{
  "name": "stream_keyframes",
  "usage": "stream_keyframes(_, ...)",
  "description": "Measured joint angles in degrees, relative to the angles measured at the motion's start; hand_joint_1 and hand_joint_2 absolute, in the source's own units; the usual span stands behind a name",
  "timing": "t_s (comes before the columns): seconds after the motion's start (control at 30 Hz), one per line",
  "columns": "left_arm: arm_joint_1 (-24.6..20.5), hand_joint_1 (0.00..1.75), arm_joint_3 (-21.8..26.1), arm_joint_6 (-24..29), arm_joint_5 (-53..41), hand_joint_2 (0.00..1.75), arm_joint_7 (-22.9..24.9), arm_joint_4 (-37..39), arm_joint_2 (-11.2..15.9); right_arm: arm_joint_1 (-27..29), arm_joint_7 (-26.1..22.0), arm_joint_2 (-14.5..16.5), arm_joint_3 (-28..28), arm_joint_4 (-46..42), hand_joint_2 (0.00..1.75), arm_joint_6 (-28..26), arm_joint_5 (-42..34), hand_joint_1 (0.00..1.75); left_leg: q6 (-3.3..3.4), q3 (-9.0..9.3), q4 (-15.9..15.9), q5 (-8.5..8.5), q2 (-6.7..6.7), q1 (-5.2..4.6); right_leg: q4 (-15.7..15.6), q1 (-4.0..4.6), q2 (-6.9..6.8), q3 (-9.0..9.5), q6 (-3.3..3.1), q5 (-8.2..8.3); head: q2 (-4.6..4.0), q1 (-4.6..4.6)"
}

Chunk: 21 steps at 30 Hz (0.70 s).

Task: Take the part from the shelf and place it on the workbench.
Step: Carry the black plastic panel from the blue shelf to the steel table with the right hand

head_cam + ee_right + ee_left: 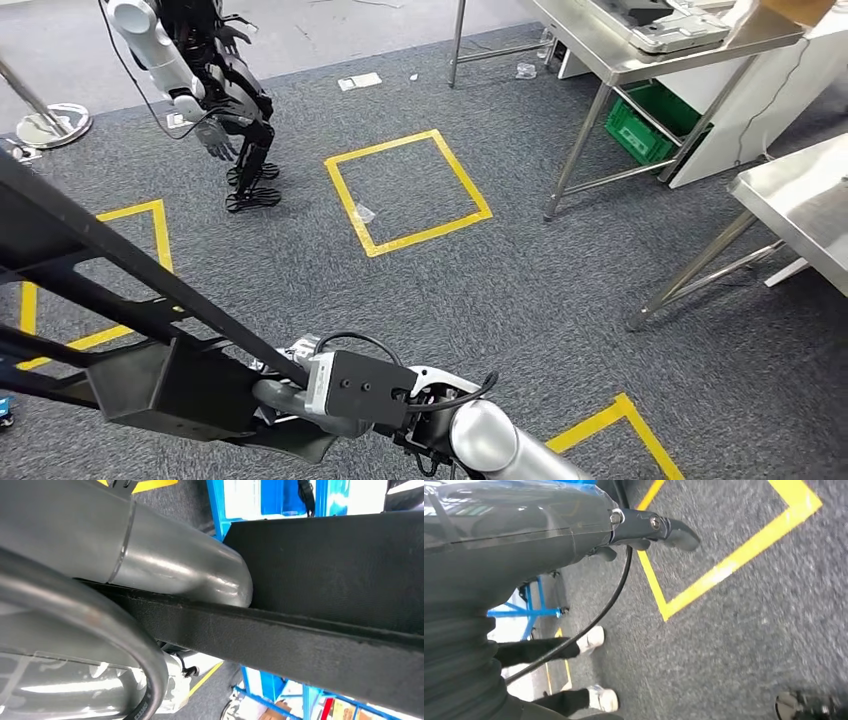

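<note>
Right hand (290, 400) gripping black part (150, 385).

head: high, facing down at carpet (560, 300) | wrists: close behind hands | shared: carpet, yellow tape (724, 570)

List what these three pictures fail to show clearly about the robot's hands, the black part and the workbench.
- Right hand: head view, fingers hidden behind the black part.
- Black part: cut off by the left edge in the head view.
- Left hand: left wrist view, cover hides most fingers.
- Workbench: cut off at the right edge.
</note>
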Motion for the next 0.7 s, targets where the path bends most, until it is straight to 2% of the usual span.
stream_keyframes(0.03, -0.02, 0.0, 0.0, 0.01, 0.0, 1.75, 0.18, -0.02, 0.0, -0.06, 0.0, -0.02, -0.03, 0.0, 0.0, -0.03, -0.02, 1.75, 0.23, 0.06, -0.1, 0.01, 0.61, -0.06, 3.09, -0.08, -1.2, -1.52, 0.12, -1.58, 0.0, 0.1)
stream_keyframes(0.1, 0.0, 0.0, 0.0, 0.0, 0.0, 1.75, 0.28, -0.01, 0.0, -0.05, 0.02, -0.07, -0.04, 0.0, 0.0, -0.09, -0.03, 1.75, 0.46, 0.08, -0.12, -0.11, 1.89, -0.2, 10.43, -0.34, -2.37, -5.35, 0.34, -4.47, 0.0, 0.19)
stream_keyframes(0.13, -0.01, 0.0, 0.0, -0.01, -0.01, 1.75, 0.28, -0.01, 0.0, 0.0, 0.02, -0.1, -0.05, 0.0, 0.0, -0.09, -0.04, 1.75, 0.5, 0.11, -0.12, -0.19, 2.56, -0.21, 12.63, -0.48, -2.6, -6.6, 0.43, -4.84, 0.0, 0.2)
stream_keyframes(0.17, -0.03, 0.0, 0.0, -0.03, -0.01, 1.75, 0.28, -0.01, -0.01, 0.04, 0.03, -0.15, -0.07, 0.0, 0.0, -0.1, -0.04, 1.75, 0.48, 0.17, -0.11, -0.28, 3.17, -0.2, 12.64, -0.59, -2.81, -6.77, 0.5, -4.15, 0.0, 0.2)
stream_keyframes(0.2, -0.06, 0.0, 0.0, -0.04, -0.01, 1.75, 0.28, -0.01, -0.01, 0.05, 0.03, -0.17, -0.09, 0.0, 0.0, -0.1, -0.05, 1.75, 0.4, 0.3, -0.11, -0.41, 3.74, -0.17, 10.36, -0.67, -3.17, -5.73, 0.55, -2.53, 0.0, 0.2)
stream_keyframes(0.27, -0.14, 0.0, 0.0, -0.05, -0.07, 1.75, 0.28, -0.01, -0.02, -0.01, 0.03, -0.19, -0.18, 0.0, 0.0, -0.13, -0.07, 1.75, -0.02, 0.66, -0.07, -0.75, 4.66, -0.26, 2.57, -0.52, -5.18, -1.81, 0.55, 0.95, 0.0, 0.21)
stream_keyframes(0.3, -0.17, 0.0, 0.0, -0.05, -0.12, 1.75, 0.28, -0.01, -0.02, -0.08, 0.03, -0.18, -0.22, 0.0, 0.0, -0.14, -0.09, 1.75, -0.29, 0.79, -0.04, -0.93, 5.06, -0.4, -0.43, -0.29, -6.22, -0.3, 0.51, 1.84, 0.01, 0.19)
stream_keyframes(0.33, -0.2, 0.0, 0.0, -0.06, -0.16, 1.75, 0.28, -0.01, -0.02, -0.14, 0.03, -0.17, -0.28, 0.0, 0.0, -0.15, -0.12, 1.75, -0.57, 0.9, -0.03, -1.07, 5.46, -0.57, -2.11, -0.06, -6.92, 0.49, 0.44, 2.08, 0.01, 0.14)
stream_keyframes(0.37, -0.24, 0.0, 0.0, -0.07, -0.18, 1.75, 0.28, -0.01, -0.02, -0.17, 0.04, -0.16, -0.34, 0.0, 0.0, -0.18, -0.14, 1.75, -0.87, 1.0, -0.08, -1.18, 5.91, -0.7, -2.54, 0.22, -7.02, 0.6, 0.35, 1.84, 0.01, 0.08)
stream_keyframes(0.43, -0.47, 0.0, 0.0, -0.07, -0.2, 1.75, 0.34, -0.01, -0.05, -0.12, 0.05, -0.17, -0.44, 0.0, 0.0, -0.27, -0.17, 1.75, -1.48, 1.32, -0.08, -1.5, 6.51, -0.54, -2.76, 0.2, -5.94, 0.61, -0.17, 1.93, 0.0, -0.02)
stream_keyframes(0.5, -0.77, 0.0, -0.01, -0.07, -0.2, 1.75, 0.45, -0.01, -0.09, -0.17, 0.05, -0.14, -0.45, 0.0, 0.0, -0.32, -0.17, 1.75, -1.92, 0.48, 2.41, -3.22, 4.95, -0.24, -3.03, -0.06, -4.94, 0.91, -0.91, 2.04, 0.0, -0.08)
stream_keyframes(0.57, -0.82, 0.0, -0.02, -0.07, -0.2, 1.75, 0.44, 0.01, -0.12, -0.28, 0.05, -0.02, -0.44, 0.0, 0.0, -0.32, -0.18, 1.75, -2.01, -2.74, 9.31, -6.57, 2.68, -0.21, -3.1, -0.16, -3.96, 1.13, -1.49, 1.99, 0.0, -0.15)
stream_keyframes(0.6, -0.78, 0.0, -0.02, -0.07, -0.2, 1.75, 0.4, 0.02, -0.12, -0.25, 0.06, 0.03, -0.42, 0.0, 0.0, -0.32, -0.18, 1.75, -2.02, -4.69, 13.15, -7.97, 2.19, -0.25, -3.09, -0.1, -3.41, 1.19, -1.67, 1.96, 0.0, -0.18)
stream_keyframes(0.63, -0.74, 0.0, -0.02, -0.07, -0.2, 1.75, 0.44, 0.03, -0.13, -0.19, 0.08, 0.04, -0.42, 0.0, 0.0, -0.32, -0.18, 1.75, -2.01, -6.12, 15.73, -8.49, 1.96, -0.3, -3.09, -0.04, -2.78, 1.28, -1.72, 1.93, 0.0, -0.18)
stream_keyframes(0.67, -0.72, 0.0, -0.01, -0.07, -0.2, 1.75, 0.52, 0.04, -0.13, -0.11, 0.09, 0.04, -0.41, 0.0, 0.0, -0.32, -0.18, 1.75, -1.96, -6.66, 16.27, -7.9, 1.83, -0.31, -3.07, 0.01, -2.12, 1.39, -1.75, 1.9, 0.0, -0.19)
stream_keyframes(0.7, -0.74, 0.0, -0.01, -0.07, -0.2, 1.75, 0.6, 0.04, -0.13, -0.06, 0.11, 0.04, -0.4, 0.0, 0.0, -0.32, -0.18, 1.75, -1.88, -6.13, 14.5, -6.26, 1.71, -0.3, -3.06, 0.02, -1.45, 1.55, -1.75, 1.86, 0.0, -0.19)
